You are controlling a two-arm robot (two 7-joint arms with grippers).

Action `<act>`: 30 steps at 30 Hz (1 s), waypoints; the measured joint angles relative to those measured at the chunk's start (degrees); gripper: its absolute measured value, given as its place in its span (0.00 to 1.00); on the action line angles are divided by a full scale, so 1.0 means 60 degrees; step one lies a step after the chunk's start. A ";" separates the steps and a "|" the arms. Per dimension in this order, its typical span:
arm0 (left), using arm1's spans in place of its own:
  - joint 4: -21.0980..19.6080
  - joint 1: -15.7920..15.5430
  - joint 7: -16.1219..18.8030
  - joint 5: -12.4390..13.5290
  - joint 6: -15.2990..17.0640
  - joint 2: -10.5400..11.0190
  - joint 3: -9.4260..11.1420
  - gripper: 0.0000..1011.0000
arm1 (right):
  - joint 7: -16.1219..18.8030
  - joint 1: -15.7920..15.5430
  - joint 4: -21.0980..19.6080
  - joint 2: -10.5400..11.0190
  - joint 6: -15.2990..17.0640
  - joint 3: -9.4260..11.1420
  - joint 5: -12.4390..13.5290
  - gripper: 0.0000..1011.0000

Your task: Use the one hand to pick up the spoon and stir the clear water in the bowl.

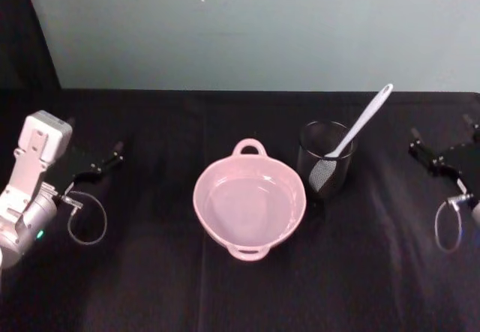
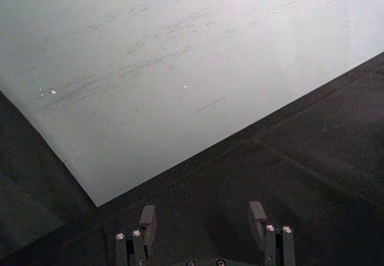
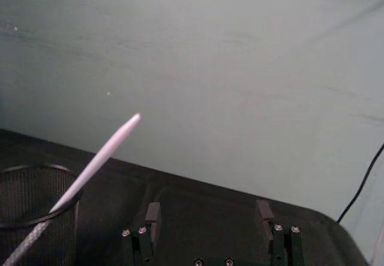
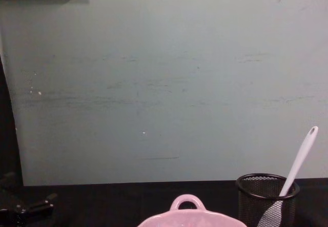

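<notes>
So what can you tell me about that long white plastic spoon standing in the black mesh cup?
The long slim white plastic spoon stands blade-down in the black wire-mesh cup, leaning on its rim. Its handle tilts up and away to the robot's right. The flat blade shows through the mesh. No gripper touches it. The cup stands just right of the pale pink ceramic bowl.

I see my left arm [image 1: 26, 197] as a silver-grey cylinder with a white boxy housing. Both grippers, left [image 1: 94, 163] and right [image 1: 439, 152], are black, with silver screws behind the jaws and looped grey cables.
</notes>
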 joint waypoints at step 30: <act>0.0000 0.0000 0.0000 0.0000 0.0000 0.0000 0.0000 1.00 | 0.0456 0.0133 0.0643 -0.0453 -0.0515 0.0006 -0.0167 0.99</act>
